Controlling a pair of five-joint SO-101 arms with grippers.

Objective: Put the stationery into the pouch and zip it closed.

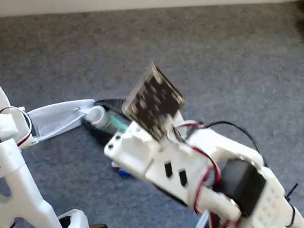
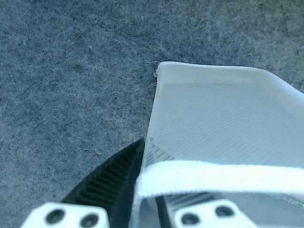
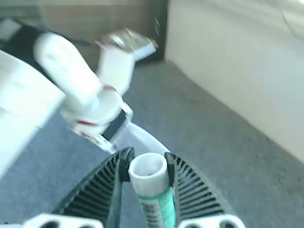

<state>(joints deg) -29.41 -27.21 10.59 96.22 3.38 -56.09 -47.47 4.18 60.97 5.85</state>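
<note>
A white mesh pouch (image 1: 60,116) hangs a little above the grey carpet, and my left gripper (image 1: 28,131) is shut on its left end. In the left wrist view the pouch (image 2: 218,118) spreads out from the left gripper (image 2: 147,190), whose black finger (image 2: 111,183) lies against the pouch edge. My right gripper (image 1: 103,123) is shut on a glue stick (image 1: 99,118) with a white cap and green body, right at the pouch's open end. In the right wrist view the glue stick (image 3: 151,185) sits between the right gripper (image 3: 148,161)'s black fingers, pointing at the pouch (image 3: 140,137).
Grey carpet (image 1: 233,57) covers the ground, with free room behind and to the right. A small blue object (image 1: 124,173) peeks out from under the right arm. A pale wall (image 3: 247,61) runs along the carpet's far edge.
</note>
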